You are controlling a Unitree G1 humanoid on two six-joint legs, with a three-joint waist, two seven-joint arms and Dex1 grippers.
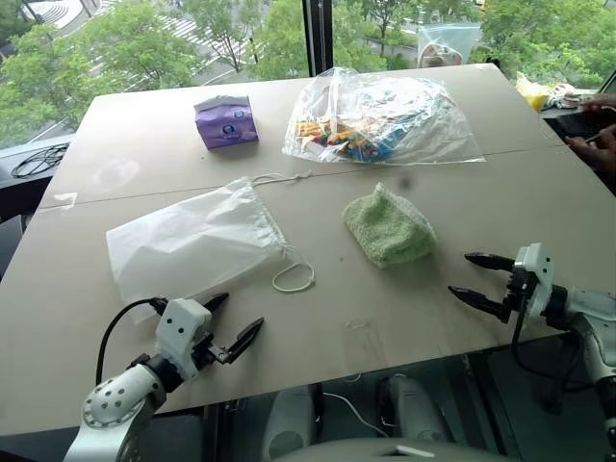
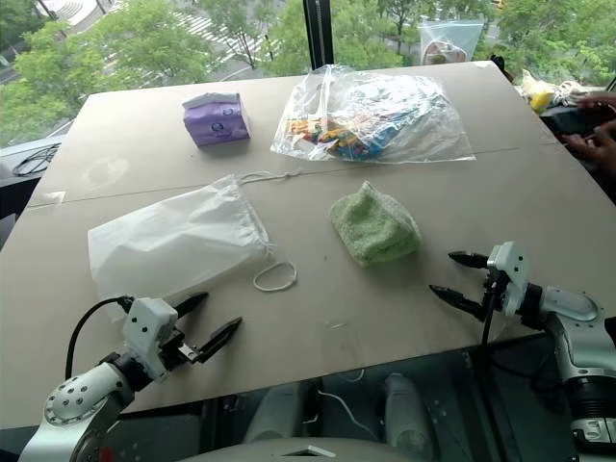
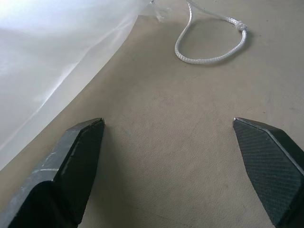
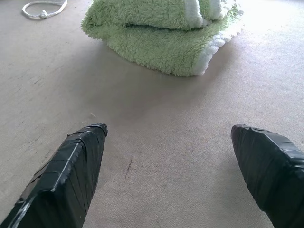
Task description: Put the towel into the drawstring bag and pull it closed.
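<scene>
Head views: the folded pale-green fluffy terry towel (image 1: 389, 227) lies flat on the beige table (image 1: 462, 173), ahead of the right gripper (image 1: 478, 279), whose jaws are spread and empty. The translucent milky-white drawstring bag (image 1: 188, 238) lies just beyond the left gripper (image 1: 235, 320) (also spread, nothing held).

Left wrist view: a white cord loop (image 3: 211, 40) lies ahead of the fingers (image 3: 78, 161).

Right wrist view: the towel sits ahead of the jaws, apart from them.
</scene>
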